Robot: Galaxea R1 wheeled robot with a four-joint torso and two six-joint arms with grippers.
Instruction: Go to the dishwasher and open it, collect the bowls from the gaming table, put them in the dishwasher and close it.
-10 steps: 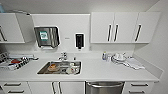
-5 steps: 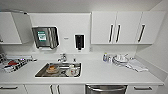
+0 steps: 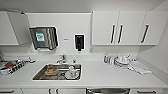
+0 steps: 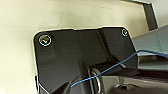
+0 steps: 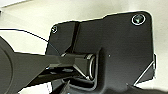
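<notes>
The top edge of the dishwasher [image 3: 108, 91], a steel front with a bar handle, shows under the white counter [image 3: 100, 77] at the bottom of the head view, right of the sink. Its door looks shut. The bowls and the gaming table are out of view. In the left wrist view the arm's dark plate [image 4: 75, 57] hangs over a pale floor, and the right wrist view has its dark plate [image 5: 110, 50] over the same floor.
A steel sink [image 3: 40, 75] with dishes in it sits in the counter. Stacked plates [image 3: 121, 61] and a cloth [image 3: 138, 67] lie at the right, a tray [image 3: 11, 67] at the left. White wall cabinets [image 3: 125, 27], a towel dispenser [image 3: 43, 38] and a soap dispenser [image 3: 79, 42] hang above.
The whole head picture has shifted and grown: the camera has come closer to the counter. Nothing on the counter has moved.
</notes>
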